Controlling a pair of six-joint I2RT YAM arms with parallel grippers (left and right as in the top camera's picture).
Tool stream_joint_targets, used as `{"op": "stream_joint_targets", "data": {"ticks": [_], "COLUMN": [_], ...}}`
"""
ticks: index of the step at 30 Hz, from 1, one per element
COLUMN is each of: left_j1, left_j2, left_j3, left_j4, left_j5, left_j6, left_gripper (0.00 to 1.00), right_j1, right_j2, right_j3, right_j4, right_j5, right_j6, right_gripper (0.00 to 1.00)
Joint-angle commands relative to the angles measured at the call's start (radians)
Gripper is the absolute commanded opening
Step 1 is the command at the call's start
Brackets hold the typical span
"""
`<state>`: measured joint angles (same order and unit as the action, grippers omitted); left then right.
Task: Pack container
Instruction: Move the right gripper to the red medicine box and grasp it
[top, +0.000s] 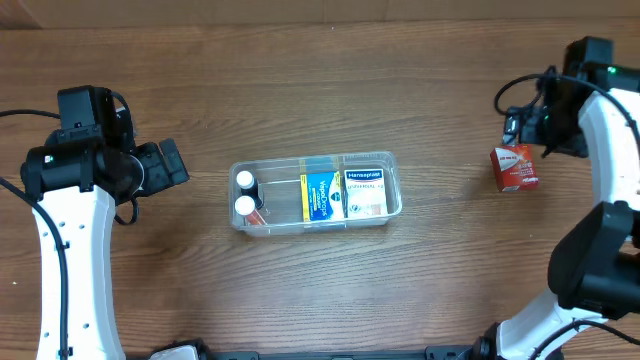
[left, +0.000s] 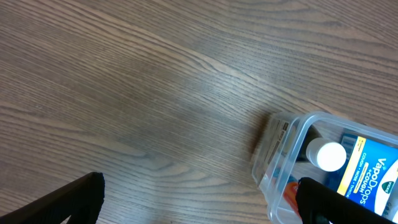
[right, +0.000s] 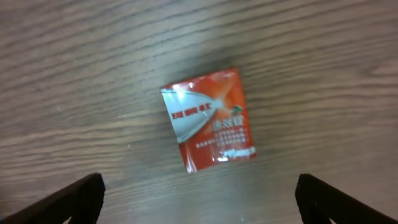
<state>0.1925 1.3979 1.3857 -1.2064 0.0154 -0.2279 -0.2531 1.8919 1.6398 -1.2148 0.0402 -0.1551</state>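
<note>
The clear plastic container (top: 392, 172) sits mid-table and holds two white-capped bottles (top: 245, 180), a blue-and-yellow VapoDrops box (top: 320, 195) and a white-and-blue box (top: 365, 193). Its corner shows in the left wrist view (left: 292, 134). A red box (top: 514, 167) lies on the table at the right, outside the container; it also shows in the right wrist view (right: 210, 119). My left gripper (top: 172, 165) is open and empty, left of the container. My right gripper (top: 528, 128) is open and empty, above the red box.
The wooden table (top: 320, 80) carries only the container and the red box. Cables hang from both arms.
</note>
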Motion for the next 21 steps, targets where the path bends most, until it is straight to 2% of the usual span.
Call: {"op": "stream_joint_targets", "data": {"ticks": [1, 8, 14, 21], "left_j1": [0.003, 0.003, 0.003, 0.003], "left_j2": [-0.003, -0.003, -0.003, -0.003], "left_j3": [-0.005, -0.005, -0.005, -0.005], "left_j4": [0.003, 0.003, 0.003, 0.004], "left_j5": [0.003, 0.003, 0.003, 0.002], "left_j6": [0.023, 0.023, 0.023, 0.023], "left_gripper": [1.00, 1.00, 1.00, 1.00], "right_j1": [0.000, -0.018, -0.018, -0.018], "right_j2": [0.066, 0.208, 0.212, 0.212], "right_j3": [-0.069, -0.079, -0.081, -0.081], "right_j4": [0.050, 0.105, 0.160, 0.150], "right_j5": [-0.016, -0.016, -0.016, 0.018], "right_j6": [-0.085, -0.085, -0.089, -0.089], "right_gripper": [1.00, 1.00, 1.00, 1.00]}}
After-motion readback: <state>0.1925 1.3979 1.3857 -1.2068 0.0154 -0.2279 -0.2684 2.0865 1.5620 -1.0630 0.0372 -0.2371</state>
